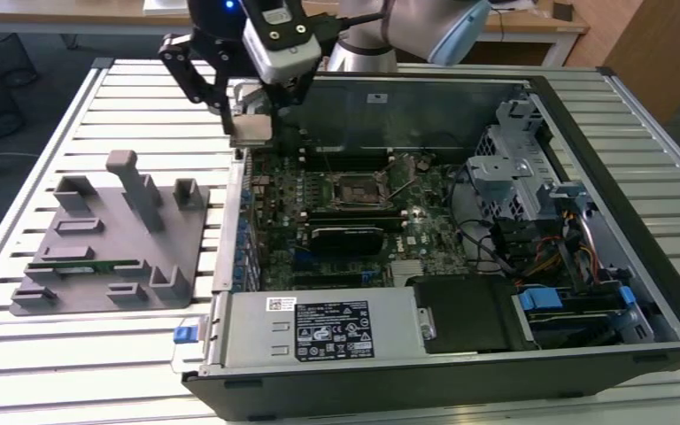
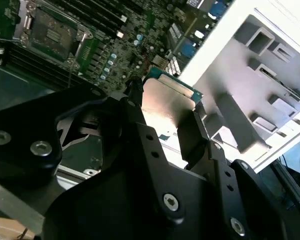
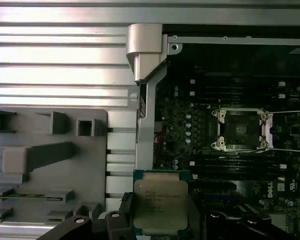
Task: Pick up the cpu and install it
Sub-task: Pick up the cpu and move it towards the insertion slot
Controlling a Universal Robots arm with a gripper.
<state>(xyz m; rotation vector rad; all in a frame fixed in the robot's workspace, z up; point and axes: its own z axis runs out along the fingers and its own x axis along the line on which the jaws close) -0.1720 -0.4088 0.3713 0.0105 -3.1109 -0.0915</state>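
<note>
Exterior view puts the gripper (image 1: 251, 124) high over the open computer case (image 1: 623, 133), at the case wall on the exterior view's left, between the grey parts fixture (image 1: 104, 230) and the motherboard (image 1: 352, 221). Its two black fingers pinch the cpu (image 1: 251, 131) by opposite edges, so the pincer is clamped on the chip, neither spread nor pressed together. The pick-up looks done, and the step in hand reads as the carry to the cpu socket (image 1: 354, 188), which lies well apart from the chip, further into the board. In the first wrist view the cpu (image 3: 161, 202) hangs clear of everything, over the board's edge just beside the case wall. The socket (image 3: 238, 129) appears bare, with its load plate (image 3: 290, 130) seemingly swung aside. Seating it would call for squaring the chip with the socket frame, matching its orientation, and lowering it flat without scraping the contacts; that is my judgement. The chip has a silver-grey metal lid with faint print, framed by a thin green rim. In the second wrist view the cpu (image 2: 167, 102) gleams between the fingertips, one teal edge showing.
</note>
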